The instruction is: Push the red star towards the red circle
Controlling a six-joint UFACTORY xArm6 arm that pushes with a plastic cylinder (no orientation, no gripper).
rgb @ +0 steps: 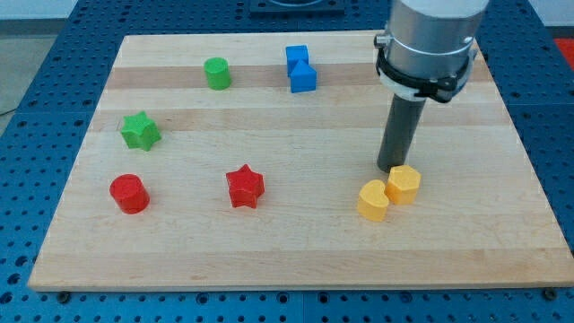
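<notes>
Red star (245,187) sits near the counter's (296,260) bottom edge, left of centre, flat and apart from everything. Red circle (128,193) lies to its left, toward the bottom-left corner, roughly level with it. The tip (392,168) is well off to the right, just behind the yellow hexagon block (404,184), which touches a second yellow block (373,200). No hand on this rig (rod only), so nothing is grasped.

To do it well: bring the tip round to the star's right side, clear of the yellows, then push straight left through its centre so it doesn't spin off. The star's points make contact glancing; go slow.
</notes>
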